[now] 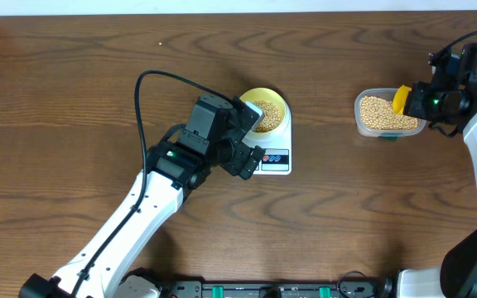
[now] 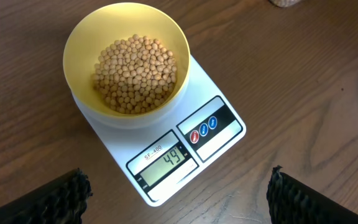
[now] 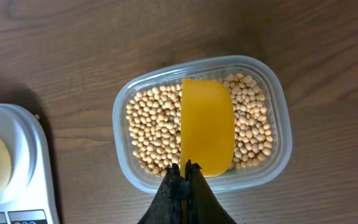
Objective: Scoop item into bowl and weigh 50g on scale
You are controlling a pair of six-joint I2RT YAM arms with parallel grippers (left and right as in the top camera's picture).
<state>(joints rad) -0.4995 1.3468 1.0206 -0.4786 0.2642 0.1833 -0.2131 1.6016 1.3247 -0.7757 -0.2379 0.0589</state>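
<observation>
Ribbed black fingertips (image 2: 48, 199) of the left gripper (image 2: 179, 199) frame the bottom of the left wrist view. They are spread wide, hold nothing, and hover at the near edge of the scale (image 2: 222, 146). On the scale's far end sits the bowl (image 2: 79, 37) with a mound of beans (image 2: 135, 74). The display (image 2: 166, 163) reads 49, so I judge the weighing a shade short of target, with only a few beans wanted.

Well apart to the right, the right gripper (image 3: 185, 180) is pressed together, pinching the near end of the scoop (image 3: 207, 124). Its blade lies over the tub (image 3: 277, 93) and the beans inside. The scoop's long axis runs straight out from the jaws, across the tub's short width; seen from overhead it runs roughly up and down. The bowl lies left of that gripper with bare table (image 1: 330, 199) between. The right arm, carrying the tool, is therefore the one placed to dip and travel leftward. A full scoop would likely overshoot.
</observation>
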